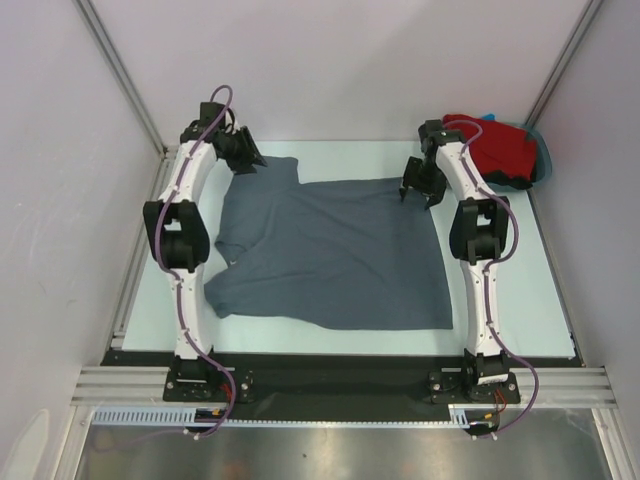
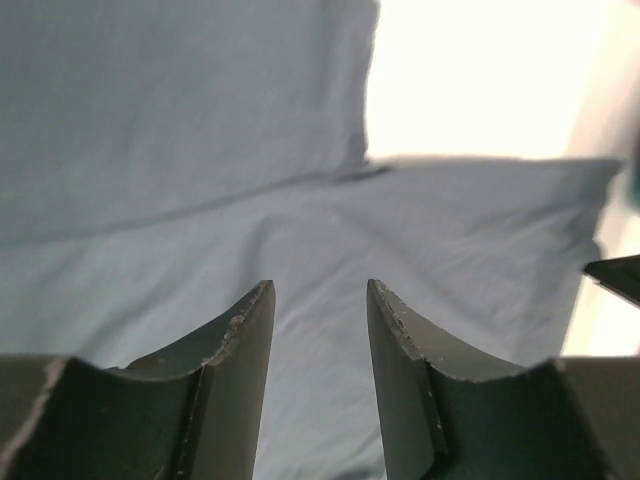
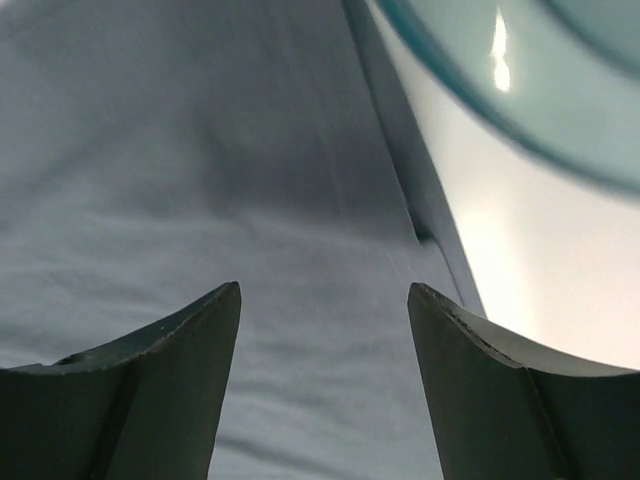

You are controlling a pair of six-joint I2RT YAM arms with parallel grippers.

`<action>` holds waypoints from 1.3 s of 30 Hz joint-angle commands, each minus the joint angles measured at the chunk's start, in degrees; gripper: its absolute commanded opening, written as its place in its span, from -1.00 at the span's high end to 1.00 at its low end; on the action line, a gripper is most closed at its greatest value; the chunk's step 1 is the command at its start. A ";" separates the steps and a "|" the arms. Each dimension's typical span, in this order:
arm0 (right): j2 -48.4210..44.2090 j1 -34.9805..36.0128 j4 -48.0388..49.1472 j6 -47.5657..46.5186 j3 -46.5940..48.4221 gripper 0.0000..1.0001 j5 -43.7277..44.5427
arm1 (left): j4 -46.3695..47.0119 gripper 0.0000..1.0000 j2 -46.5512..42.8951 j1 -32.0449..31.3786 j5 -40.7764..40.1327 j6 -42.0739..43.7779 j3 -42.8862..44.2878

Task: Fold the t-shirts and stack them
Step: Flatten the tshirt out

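A dark slate-grey t-shirt [image 1: 330, 250] lies spread flat on the pale table, its sleeves toward the left. My left gripper [image 1: 245, 155] hovers over the shirt's far left sleeve. It is open, and only grey cloth [image 2: 200, 150] shows between its fingers [image 2: 320, 290]. My right gripper [image 1: 420, 190] hangs over the shirt's far right corner. It is open too, wider, above the cloth [image 3: 200, 150] near the shirt's edge, with nothing between its fingers [image 3: 325, 290]. A bright red t-shirt [image 1: 495, 148] lies bunched in the tub at the back right.
The teal plastic tub [image 1: 545, 160] stands at the table's far right corner, just behind the right arm; its rim [image 3: 480, 70] looms close in the right wrist view. Bare pale table [image 1: 150, 310] borders the shirt. Grey walls enclose the cell on three sides.
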 commanded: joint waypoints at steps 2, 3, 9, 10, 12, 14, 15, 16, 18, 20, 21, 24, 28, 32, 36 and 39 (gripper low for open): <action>-2.29 0.38 8.67 -3.95 -1.81 -0.50 -5.73 | 13.30 0.04 0.33 1.71 6.83 -1.71 -1.01; -1.85 0.38 9.28 -4.30 -1.81 -0.51 -6.07 | 14.62 0.03 0.42 1.89 7.36 -1.36 -1.54; 0.62 0.29 12.45 -5.27 -0.58 -0.57 -6.60 | 27.71 -0.08 2.44 4.96 13.85 -7.32 -5.23; 0.62 0.29 14.19 -5.27 -0.75 -0.57 -7.21 | 31.73 -0.09 3.66 5.40 15.52 -9.51 -5.49; 1.58 0.21 15.18 -5.27 0.20 -0.59 -8.18 | 34.49 -0.08 6.03 5.93 17.37 -11.89 -4.10; 2.29 0.29 15.53 -5.09 1.61 -0.60 -8.45 | 36.60 -0.07 10.15 6.90 20.62 -16.02 0.38; 2.98 0.12 15.53 -4.92 2.92 -0.61 -8.71 | 36.87 -0.08 11.31 7.16 21.07 -17.16 1.78; 3.25 0.03 15.53 -4.66 3.55 -0.61 -9.41 | 37.48 -0.08 12.28 7.51 21.25 -18.91 2.93; 3.17 -0.14 15.71 -3.87 4.25 -0.61 -10.12 | 37.49 -0.08 14.21 8.48 20.55 -19.28 5.48; 2.47 -0.41 15.97 -2.90 4.08 -0.61 -10.64 | 35.12 -0.08 15.09 9.35 18.19 -19.02 7.59; 2.20 -0.32 16.06 -2.63 3.91 -0.61 -10.82 | 34.16 -0.08 15.18 9.71 17.04 -18.58 7.95; 0.71 -0.41 15.97 -1.32 3.55 -0.61 -11.96 | 28.80 -0.13 13.79 10.15 9.93 -13.50 7.34; -0.26 -0.15 15.01 -0.96 3.38 -0.61 -13.37 | 22.65 -0.15 11.33 10.24 3.16 -5.33 6.98; -0.26 0.03 13.78 -0.79 3.38 -0.61 -13.46 | 18.68 -0.16 8.87 10.06 -2.83 0.66 6.03; -0.61 0.38 12.46 -1.13 3.55 -0.59 -14.69 | 15.52 -0.14 8.33 10.15 0.49 3.83 5.93; -0.96 1.00 11.32 -2.19 3.29 -0.60 -14.52 | 15.95 -0.14 7.98 10.15 3.49 3.57 4.09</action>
